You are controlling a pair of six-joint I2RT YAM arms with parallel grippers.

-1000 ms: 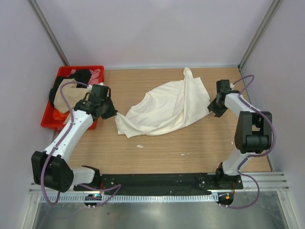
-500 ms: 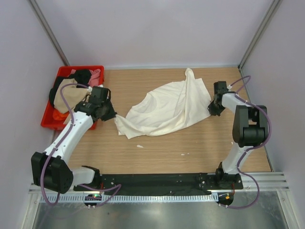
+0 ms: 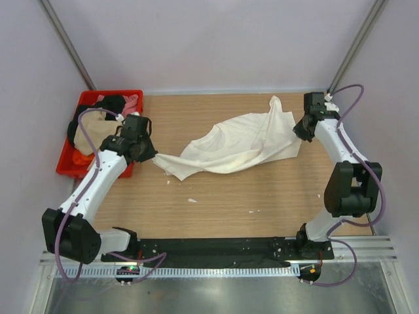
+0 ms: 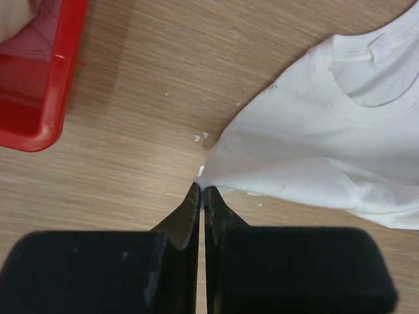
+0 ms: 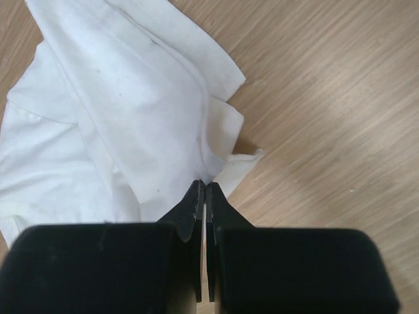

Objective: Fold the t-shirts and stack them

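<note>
Shirt (image 3: 242,144) lies lengthwise left-right between left gripper (image 4: 201,190) and right gripper (image 5: 204,186); both jaws pinched on its ends.

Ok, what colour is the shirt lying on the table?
Plain cream-white t-shirt, no print visible; shows best in the left wrist view.

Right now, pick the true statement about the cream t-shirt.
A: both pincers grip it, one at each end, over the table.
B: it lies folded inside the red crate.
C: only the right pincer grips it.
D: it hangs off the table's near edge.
A: the left pincer is shut on one corner of the cream t-shirt and the right pincer on its opposite edge, with the cloth spread across the wooden table.
</note>
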